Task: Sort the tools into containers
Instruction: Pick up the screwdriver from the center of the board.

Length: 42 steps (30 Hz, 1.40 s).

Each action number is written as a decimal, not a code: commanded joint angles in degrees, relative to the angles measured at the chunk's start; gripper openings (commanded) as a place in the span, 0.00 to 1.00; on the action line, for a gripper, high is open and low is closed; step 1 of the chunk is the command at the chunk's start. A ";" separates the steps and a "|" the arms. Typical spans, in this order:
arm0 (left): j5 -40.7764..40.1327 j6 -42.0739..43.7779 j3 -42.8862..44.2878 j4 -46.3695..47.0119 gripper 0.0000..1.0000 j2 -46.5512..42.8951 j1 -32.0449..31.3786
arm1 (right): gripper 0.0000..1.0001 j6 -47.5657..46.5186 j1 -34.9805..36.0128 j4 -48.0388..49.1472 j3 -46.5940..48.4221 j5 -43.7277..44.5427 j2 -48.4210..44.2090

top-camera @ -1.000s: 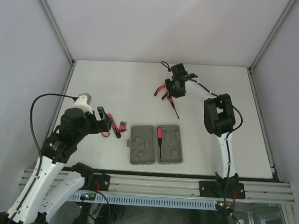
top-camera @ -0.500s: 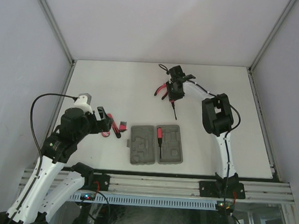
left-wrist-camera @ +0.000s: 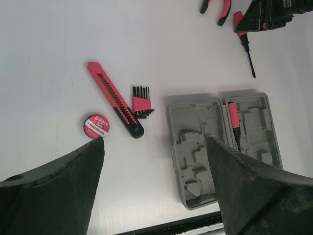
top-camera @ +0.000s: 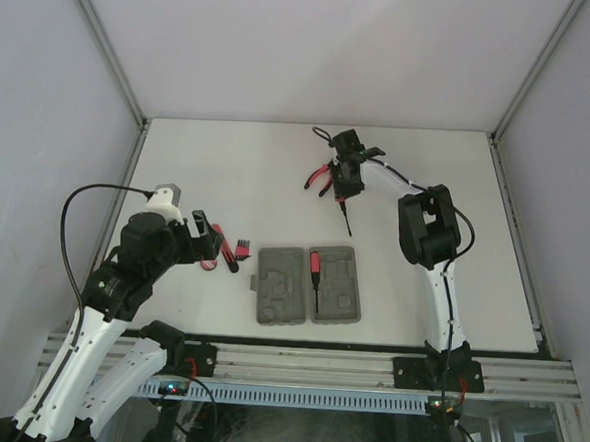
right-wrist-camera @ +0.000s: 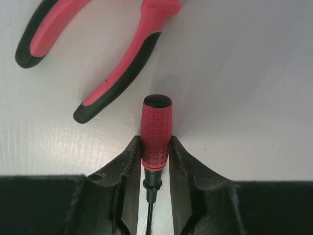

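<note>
On the white tabletop (top-camera: 228, 167) the open grey tool case (top-camera: 306, 284) lay toward the near edge, well apart from the right fingers (right-wrist-camera: 131, 164) at the far side. The left fingers (left-wrist-camera: 58, 191) hung wide apart, holding nothing. The right fingers were clamped on the red handle of the long thin screwdriver (right-wrist-camera: 156, 128). It lay just beside the red-handled pliers (right-wrist-camera: 122, 54), with its shaft pointing toward the case. We judged the right arm (top-camera: 430, 229) to be the nearer one.
</note>
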 commanded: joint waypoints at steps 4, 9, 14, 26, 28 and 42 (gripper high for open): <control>1.41 1.03 -1.07 2.80 0.89 -0.46 -0.13 | 0.04 -0.92 0.01 0.84 -3.34 5.36 -10.04; 2.35 1.05 -1.22 3.28 0.89 -1.36 -0.15 | 0.04 0.33 0.03 4.88 -10.65 7.47 -17.57; 2.96 1.05 -1.23 3.40 0.89 -1.59 -0.18 | 0.03 2.49 0.45 10.17 -20.19 7.86 -27.18; 1.68 0.92 0.16 2.93 0.89 -0.31 -0.40 | 0.03 9.69 5.16 16.81 -41.21 0.74 -52.67; 1.04 0.38 0.42 2.78 0.90 0.19 -1.09 | 0.03 12.00 5.97 19.34 -44.94 -2.93 -56.62; -3.63 -6.39 -1.78 9.99 0.89 1.72 -16.47 | 0.00 26.72 19.12 29.02 -61.95 -4.74 -69.83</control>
